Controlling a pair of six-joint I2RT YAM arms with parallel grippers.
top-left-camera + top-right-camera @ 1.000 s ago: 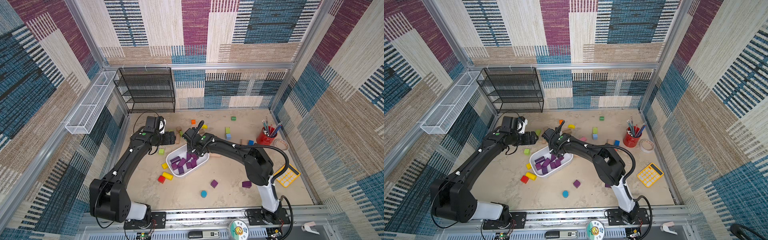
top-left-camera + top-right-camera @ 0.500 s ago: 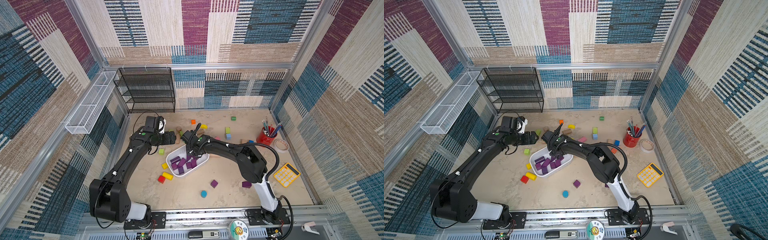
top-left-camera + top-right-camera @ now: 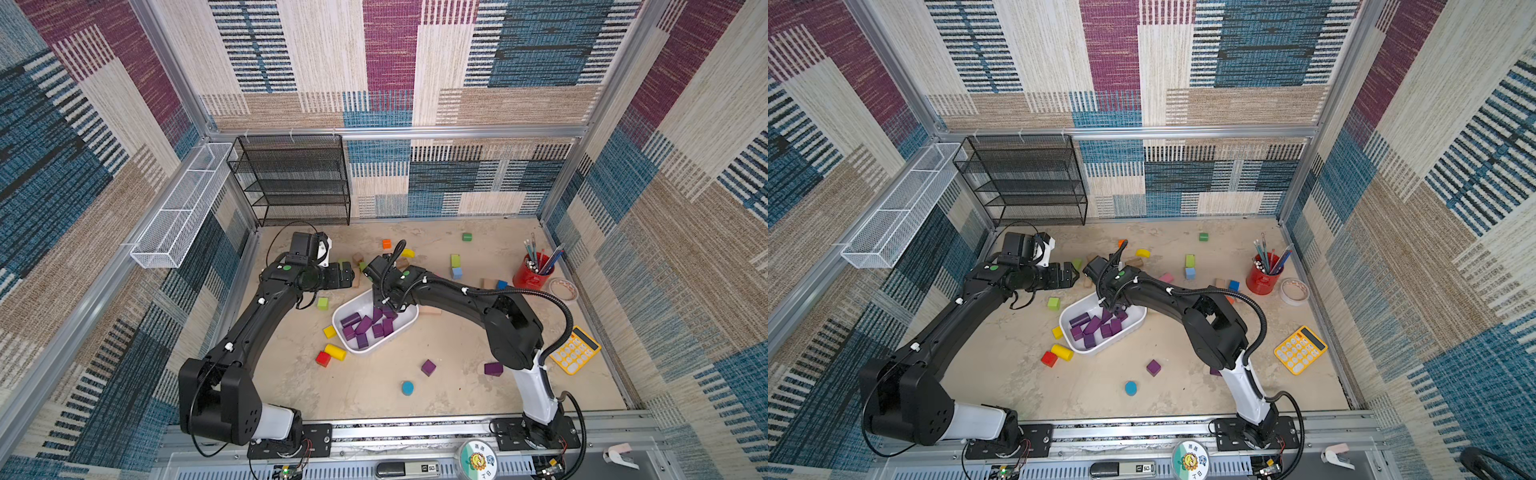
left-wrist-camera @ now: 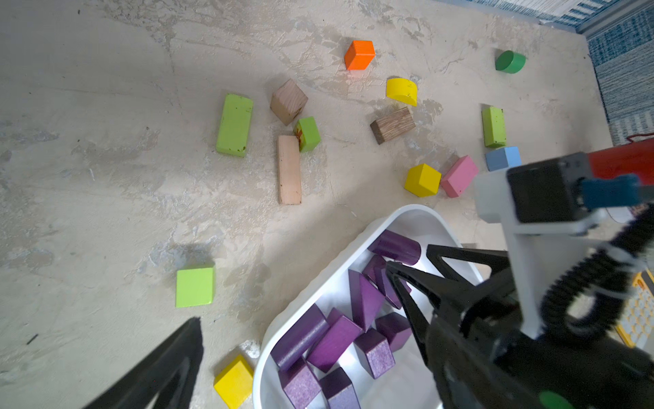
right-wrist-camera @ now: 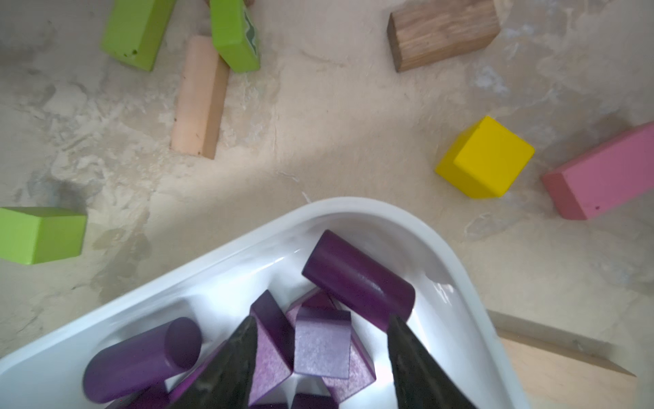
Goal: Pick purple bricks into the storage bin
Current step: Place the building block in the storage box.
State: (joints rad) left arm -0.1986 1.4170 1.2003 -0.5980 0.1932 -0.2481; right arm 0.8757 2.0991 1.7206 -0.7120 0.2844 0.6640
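Right gripper (image 5: 320, 318), jaws parted, stands over a purple cube (image 5: 322, 347) lying in the bin (image 5: 456, 269) — lift straight up before swinging away — two bricks (image 3: 428, 367) (image 3: 493, 368) lie on the table (image 3: 374, 399) nearby; left gripper (image 3: 1073, 274) gapes empty.

My black arms (image 3: 257, 328) had white base links (image 3: 274, 422), green dots (image 3: 286, 267), and a ribbed cable (image 3: 552, 299) behind my right gripper (image 5: 320, 322).
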